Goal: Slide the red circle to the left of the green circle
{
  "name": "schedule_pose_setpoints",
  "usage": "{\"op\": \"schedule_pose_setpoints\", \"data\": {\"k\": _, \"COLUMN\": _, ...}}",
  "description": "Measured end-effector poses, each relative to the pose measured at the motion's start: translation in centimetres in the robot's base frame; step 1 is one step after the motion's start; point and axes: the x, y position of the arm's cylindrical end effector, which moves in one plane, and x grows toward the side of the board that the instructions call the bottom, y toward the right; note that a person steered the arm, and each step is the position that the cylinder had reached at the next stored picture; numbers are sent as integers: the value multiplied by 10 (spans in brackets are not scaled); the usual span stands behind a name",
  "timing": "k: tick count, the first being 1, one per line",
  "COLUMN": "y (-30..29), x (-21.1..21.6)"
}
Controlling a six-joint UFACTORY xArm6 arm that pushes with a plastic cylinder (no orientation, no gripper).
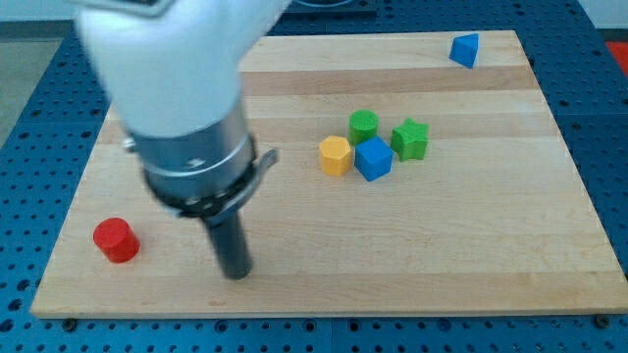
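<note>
The red circle (116, 239) lies near the board's lower left corner. The green circle (364, 125) sits in the middle of the board, at the top of a small cluster of blocks. My tip (235, 272) rests on the board to the right of the red circle, a clear gap between them, and well to the lower left of the green circle. The arm's bulky white and grey body hides the board's upper left part.
Beside the green circle lie a yellow hexagon (336, 155), a blue cube (373, 158) and a green star-like block (410, 139). A blue triangle (465, 49) sits near the top right corner. The wooden board (471, 245) ends in a blue perforated surround.
</note>
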Motion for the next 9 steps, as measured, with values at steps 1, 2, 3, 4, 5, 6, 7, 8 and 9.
{"op": "schedule_pose_setpoints", "data": {"k": 1, "y": -48, "x": 21}}
{"op": "schedule_pose_setpoints", "data": {"k": 2, "y": -99, "x": 23}}
{"op": "schedule_pose_setpoints", "data": {"k": 3, "y": -129, "x": 21}}
{"op": "schedule_pose_setpoints", "data": {"k": 4, "y": -136, "x": 3}}
{"op": "schedule_pose_setpoints", "data": {"k": 5, "y": -135, "x": -14}}
{"op": "schedule_pose_setpoints", "data": {"k": 6, "y": -135, "x": -33}}
{"op": "schedule_pose_setpoints", "data": {"k": 7, "y": -135, "x": -50}}
{"op": "schedule_pose_setpoints", "data": {"k": 8, "y": -124, "x": -52}}
{"op": "schedule_pose_setpoints", "data": {"k": 9, "y": -105, "x": -55}}
